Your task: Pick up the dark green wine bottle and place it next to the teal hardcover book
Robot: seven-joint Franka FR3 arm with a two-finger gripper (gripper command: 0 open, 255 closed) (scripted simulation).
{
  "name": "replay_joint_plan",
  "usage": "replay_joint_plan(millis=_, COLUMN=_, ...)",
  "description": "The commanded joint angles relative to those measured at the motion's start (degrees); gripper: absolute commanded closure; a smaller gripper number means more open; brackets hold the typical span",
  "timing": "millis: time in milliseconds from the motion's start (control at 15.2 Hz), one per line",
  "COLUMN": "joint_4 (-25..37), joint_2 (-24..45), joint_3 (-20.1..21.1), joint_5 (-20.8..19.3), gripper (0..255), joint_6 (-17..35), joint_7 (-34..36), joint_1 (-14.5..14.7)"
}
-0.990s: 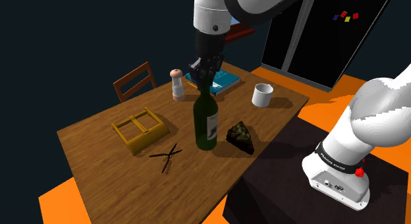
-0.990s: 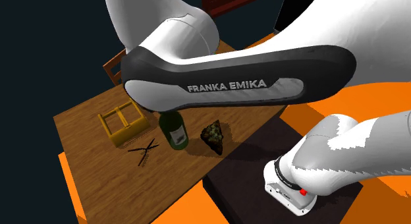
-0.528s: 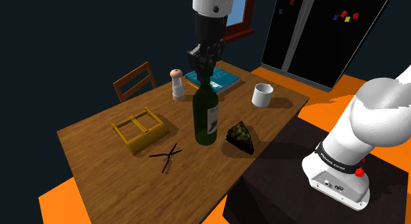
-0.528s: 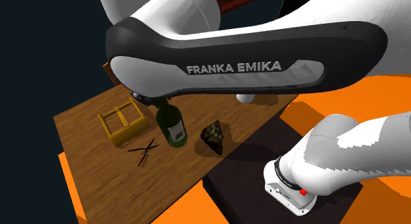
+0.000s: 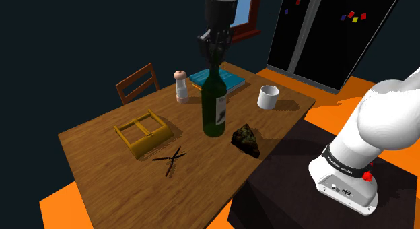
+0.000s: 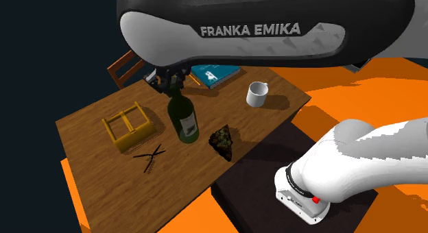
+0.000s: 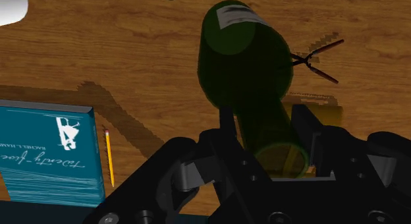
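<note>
In the shoulder view, the gripper [image 5: 214, 58] is pinching the thin neck of the dark green wine bottle [image 5: 214, 113]. The wine bottle hangs straight down under the gripper, with its neck up and its fat end down. I think its bottom is just off the table [image 5: 101, 137], but that is hard to be sure of. The teal book [image 5: 229, 79] lies flat just past the gripper and lower down, right behind the wine bottle.

In the second exterior view, the gripper [image 6: 171, 82] peeks out under the big arm [image 6: 274, 33] and holds the wine bottle [image 6: 183, 122] by its top. The wine bottle stands tall below it. The book [image 6: 214, 74] is near the gripper, on the side away from the yellow rack [image 6: 127, 129].

In the wrist view, the two black fingers [image 7: 227, 124] squeeze the neck from both sides. The wine bottle [image 7: 240, 58] points away from the gripper, down at the wood. The book [image 7: 46, 150] lies to one side of the gripper with a pencil [image 7: 109, 160] beside it. The scissors [image 7: 316, 58] lie on the other side. So the move I expect is a short slide toward the book, keeping the wine bottle upright.
</note>
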Motion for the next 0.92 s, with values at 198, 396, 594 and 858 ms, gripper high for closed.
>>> replay_joint_plan(millis=198, joint_4=-1.12, joint_2=-0.18, joint_3=-5.08, joint_5=-0.96, gripper=255, joint_6=0.53, joint_7=-7.23, joint_1=-2.45)
replay_joint_plan(millis=396, joint_4=-0.59, joint_2=0.75, joint_3=-7.87, joint_5=-1.77, gripper=255, joint_6=0.69, joint_7=-11.22, joint_1=-4.02)
replay_joint_plan(millis=594, joint_4=0.53, joint_2=2.21, joint_3=-10.55, joint_5=-2.59, gripper=255, joint_6=0.82, joint_7=-15.11, joint_1=-5.62)
replay_joint_plan(millis=858, joint_4=2.93, joint_2=4.9, joint_3=-13.91, joint_5=-3.56, gripper=255, joint_6=0.88, joint_7=-20.14, joint_1=-7.74)
